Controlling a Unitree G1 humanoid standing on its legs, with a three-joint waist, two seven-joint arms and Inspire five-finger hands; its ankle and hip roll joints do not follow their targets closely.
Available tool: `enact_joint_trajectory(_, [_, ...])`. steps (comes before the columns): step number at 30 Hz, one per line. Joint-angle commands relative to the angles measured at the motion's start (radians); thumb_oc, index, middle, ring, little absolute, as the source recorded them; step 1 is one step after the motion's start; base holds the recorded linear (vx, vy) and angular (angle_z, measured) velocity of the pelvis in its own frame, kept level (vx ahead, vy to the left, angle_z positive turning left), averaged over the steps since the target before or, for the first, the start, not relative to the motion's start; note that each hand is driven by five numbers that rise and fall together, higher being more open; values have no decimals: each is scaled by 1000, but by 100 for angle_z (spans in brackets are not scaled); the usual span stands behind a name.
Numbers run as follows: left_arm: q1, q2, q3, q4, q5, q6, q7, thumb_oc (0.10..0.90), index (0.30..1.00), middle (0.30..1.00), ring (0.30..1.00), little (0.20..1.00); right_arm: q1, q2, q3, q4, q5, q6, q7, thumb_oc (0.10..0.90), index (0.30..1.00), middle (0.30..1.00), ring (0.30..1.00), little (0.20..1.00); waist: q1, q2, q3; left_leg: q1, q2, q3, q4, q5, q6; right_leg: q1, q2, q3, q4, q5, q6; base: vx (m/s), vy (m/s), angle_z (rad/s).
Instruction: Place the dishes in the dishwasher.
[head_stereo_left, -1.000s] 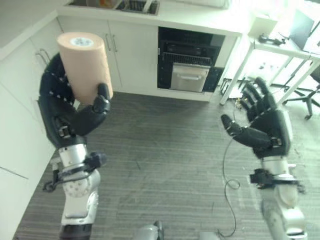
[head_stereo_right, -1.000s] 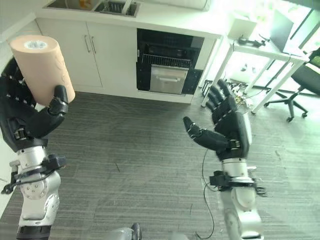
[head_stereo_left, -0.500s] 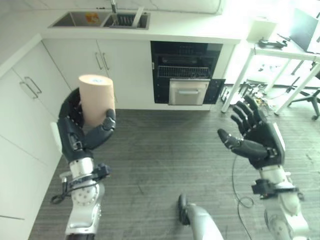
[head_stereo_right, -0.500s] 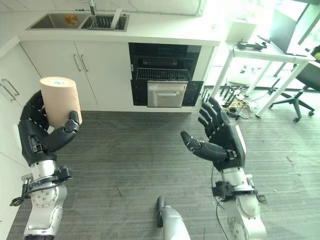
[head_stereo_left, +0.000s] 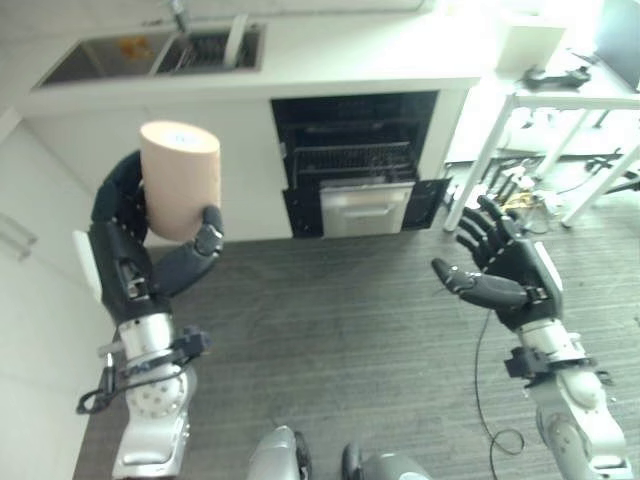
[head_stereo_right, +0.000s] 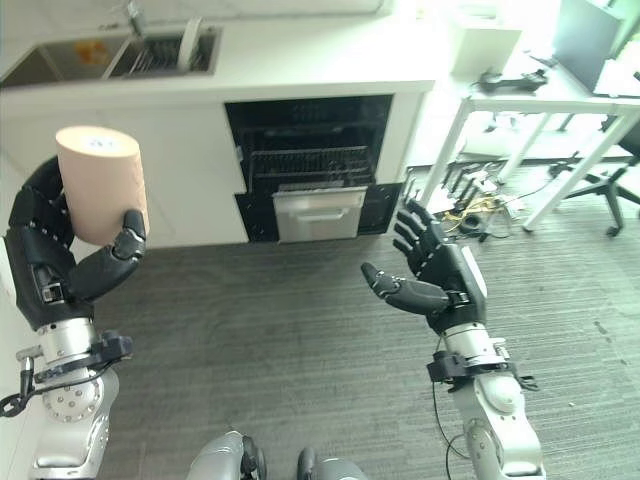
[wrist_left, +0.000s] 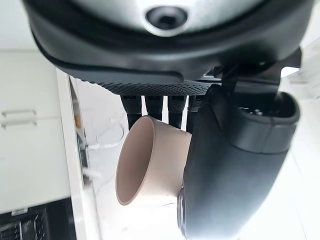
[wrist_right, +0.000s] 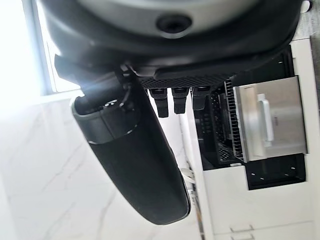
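Grey plank floor (head_stereo_left: 330, 330) – white counter (head_stereo_left: 330, 60), dishwasher (head_stereo_left: 365, 165) open.

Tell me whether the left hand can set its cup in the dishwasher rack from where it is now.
Probably not yet. The left hand holds the tan cup up over bare floor, well short of the open dishwasher under the counter. Nothing blocks the way; the robot just looks too far off.
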Motion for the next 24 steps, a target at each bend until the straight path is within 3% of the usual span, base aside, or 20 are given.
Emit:
enact_joint_trajectory(1, [-110, 69, 28, -60, 24, -98, 41, 400, 300, 300, 300, 300, -55, -27, -30, -98, 13, -91, 1, 800, 900, 900, 900, 900, 17, 31, -65, 38, 68, -17, 3, 85, -44, -85, -57, -2, 71, 28, 139, 297, 79, -39])
enact_joint_trajectory(4, [-146, 60, 0, -31, 17, -106, 25, 400, 300, 300, 300, 300, -46, -39, -40, -92, 12, -99, -14, 800, 900, 900, 900, 900, 27, 38, -68, -69, 76, -28, 3, 98, -54, -34, -13, 21, 71, -14, 124, 288, 60, -23])
enact_joint_trajectory(8, [-175, 49, -16, -20, 63, -115, 62, 400, 300, 300, 300, 300, -66, -40, -43, -83, -4, -111, 10, 800, 900, 900, 900, 900, 31, 38, -62, -68, 52, -50, 3, 85, -31, -6, 6, 66, 71, -42, 113, 272, 107, -31])
enact_joint_trajectory(11, [-182, 55, -15, -17, 56, -109, 67, 400, 300, 300, 300, 300, -59, -37, -48, -91, -6, -108, 10, 800, 900, 900, 900, 900, 31, 33, -62, -55, 60, -37, 3, 81, -23, 21, 1, 79, 71, -58, 116, 254, 107, -62])
enact_joint_trajectory(19, [-203, 67, -11, -53, 53, -116, 9, 400, 300, 300, 300, 300, -36, -10, -55, -103, -58, -100, -75, 800, 900, 900, 900, 900, 93, -29, -107, -37, 8, -32, 3, 40, 47, 142, -59, 60, 71, -101, 152, 267, 98, -17])
enact_joint_trajectory(21, [-217, 77, -10, -62, 48, -96, -6, 400, 300, 300, 300, 300, -57, 12, -36, -113, -74, -76, -115, 800, 900, 900, 900, 900, 105, -42, -126, -22, -13, -28, 3, 20, 67, 172, -75, 27, 71, -70, 178, 362, 183, -5])
enact_joint_trajectory(22, [-215, 76, -13, -66, 44, -84, -14, 400, 300, 300, 300, 300, -57, 27, -25, -126, -94, -41, -110, 800, 900, 900, 900, 900, 98, -51, -138, -2, -24, -28, 3, -1, 82, 190, -70, 9, 71, 55, 210, 326, 196, 20])
enact_joint_trajectory(23, [-211, 76, -15, -65, 48, -83, -27, 400, 300, 300, 300, 300, -42, 38, -19, -134, -111, -20, -97, 800, 900, 900, 900, 900, 83, -48, -133, 37, -25, -47, 3, -26, 96, 139, -46, -1, 204, 198, 257, 394, 236, 31])
enact_joint_trajectory(24, [-210, 78, -13, -65, 58, -84, -25, 400, 300, 300, 300, 300, -37, 43, -10, -129, -109, -17, -89, 800, 900, 900, 900, 900, 74, -36, -119, 74, -9, -57, 3, -47, 100, 20, -51, -33, 346, 230, 262, 297, 139, 43])
